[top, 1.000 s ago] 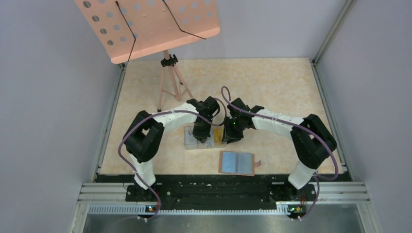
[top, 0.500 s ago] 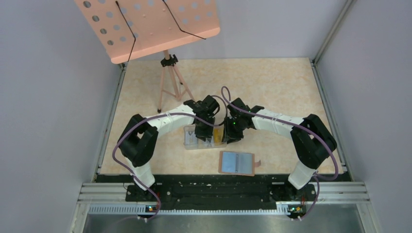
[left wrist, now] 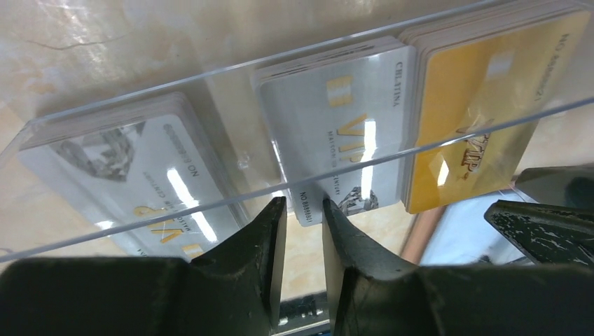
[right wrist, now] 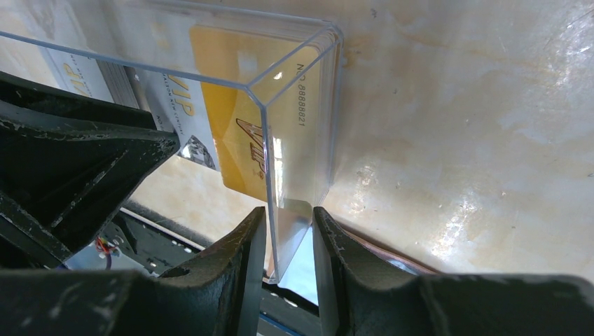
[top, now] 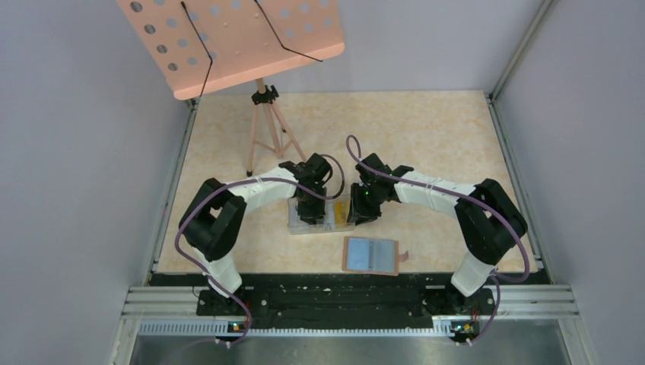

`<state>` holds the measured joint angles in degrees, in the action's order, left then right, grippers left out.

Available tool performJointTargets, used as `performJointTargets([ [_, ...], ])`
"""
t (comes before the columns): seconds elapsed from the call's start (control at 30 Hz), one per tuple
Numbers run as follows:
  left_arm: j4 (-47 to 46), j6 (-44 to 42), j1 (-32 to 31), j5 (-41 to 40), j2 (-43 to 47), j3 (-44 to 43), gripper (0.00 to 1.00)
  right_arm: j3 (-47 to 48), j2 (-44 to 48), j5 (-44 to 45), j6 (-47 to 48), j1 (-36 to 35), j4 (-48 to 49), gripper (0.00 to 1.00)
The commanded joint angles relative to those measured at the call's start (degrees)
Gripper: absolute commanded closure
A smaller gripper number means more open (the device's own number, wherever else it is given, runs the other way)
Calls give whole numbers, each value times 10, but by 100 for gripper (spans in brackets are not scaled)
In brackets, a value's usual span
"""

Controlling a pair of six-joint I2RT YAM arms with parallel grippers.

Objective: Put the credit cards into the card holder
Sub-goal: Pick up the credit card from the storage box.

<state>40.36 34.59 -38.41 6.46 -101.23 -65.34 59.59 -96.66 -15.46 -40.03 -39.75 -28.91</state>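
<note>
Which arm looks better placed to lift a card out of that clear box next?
Left, probably. The left gripper has its fingertips at the near edge of the middle silver cards in the clear box, while the right gripper pinches the box's end wall, seemingly steadying it.

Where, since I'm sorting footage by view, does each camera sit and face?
Top external: overhead at the near edge, looking down on the table; left arm and right arm show whole.
Left wrist: on the left arm, facing the clear box of cards; parted jaws show.
Right wrist: on the right arm, facing the box's corner, which its jaws grip.
Shared: both wrist views show yellow cards.
</note>
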Motion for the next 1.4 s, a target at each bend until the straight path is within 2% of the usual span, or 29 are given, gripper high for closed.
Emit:
performJointTargets([
  [0.0,-38,7,-1,25,10,9,71,-7,22,-19,6,-9,9,69],
  [0.23,-27,4,-1,29,13,-4,96,-6,21,-19,6,-8,9,69],
  [0.33,-9,-3,-2,19,17,-17,98,-4,21,-20,6,-9,9,69],
  [0.43,7,-11,-2,10,18,-28,97,-4,21,-20,6,-8,9,69],
  [0.57,16,-19,-3,11,12,-33,83,-3,21,-21,5,-9,9,69],
  [0.63,18,-21,-4,14,4,-35,81,-3,21,-21,5,-9,8,69],
  [1.07,41,-24,-17,2,0,-68,89,-3,21,-21,6,-9,8,69],
  [1.23,39,-19,-18,6,23,-72,88,-4,22,-21,5,-8,8,69],
  [1.37,30,-16,-18,16,34,-71,84,-3,21,-21,5,-9,8,69],
])
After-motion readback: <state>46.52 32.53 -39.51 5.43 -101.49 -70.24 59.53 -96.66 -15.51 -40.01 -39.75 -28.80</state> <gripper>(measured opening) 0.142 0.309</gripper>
